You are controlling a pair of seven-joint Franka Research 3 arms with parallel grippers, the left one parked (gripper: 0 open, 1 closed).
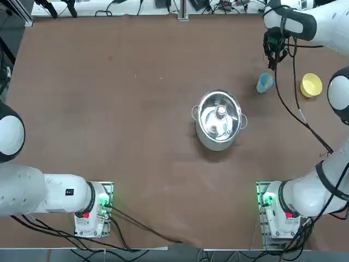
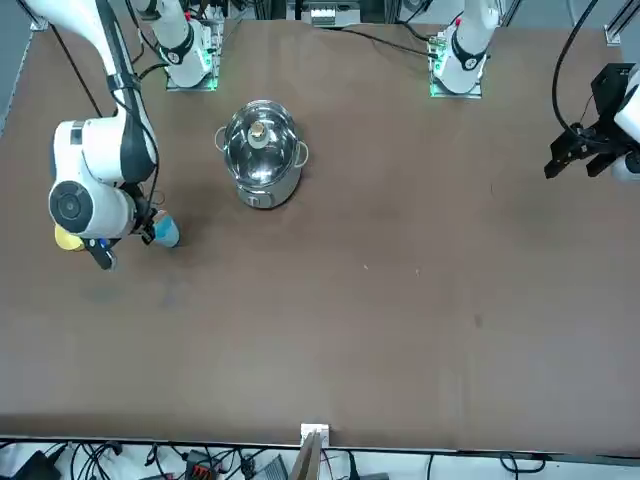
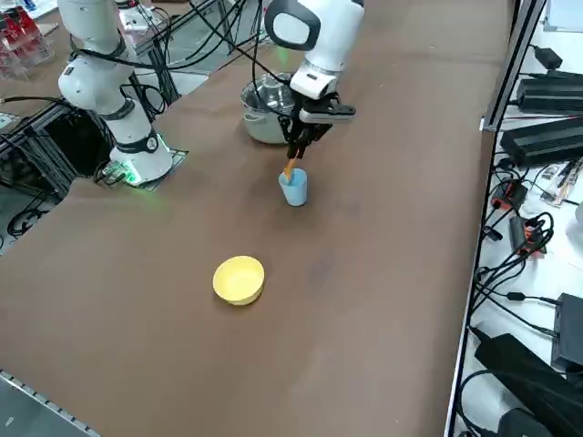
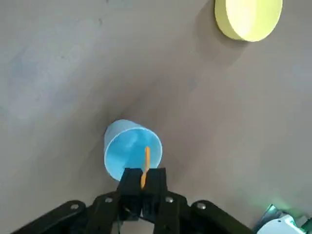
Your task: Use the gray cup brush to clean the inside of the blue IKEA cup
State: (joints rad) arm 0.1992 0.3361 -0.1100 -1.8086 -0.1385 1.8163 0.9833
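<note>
The light-blue cup [image 4: 129,152] stands upright on the brown table, also seen in the side view [image 3: 294,189], the top view [image 1: 264,82] and the front view [image 2: 165,233]. My right gripper [image 4: 143,181] hangs just above it, shut on the thin orange-tan cup brush [image 4: 146,163]. The brush points down, its lower end inside the cup's mouth [image 3: 289,171]. In the top view the gripper [image 1: 272,54] sits just beyond the cup, and the brush's lower end shows in the cup there.
A small yellow bowl [image 1: 311,85] lies to the right of the cup, about one bowl's width away [image 3: 240,279]. A steel pot [image 1: 219,120] with its lid on top stands near the table's middle [image 3: 266,114]. Cables hang from my right arm.
</note>
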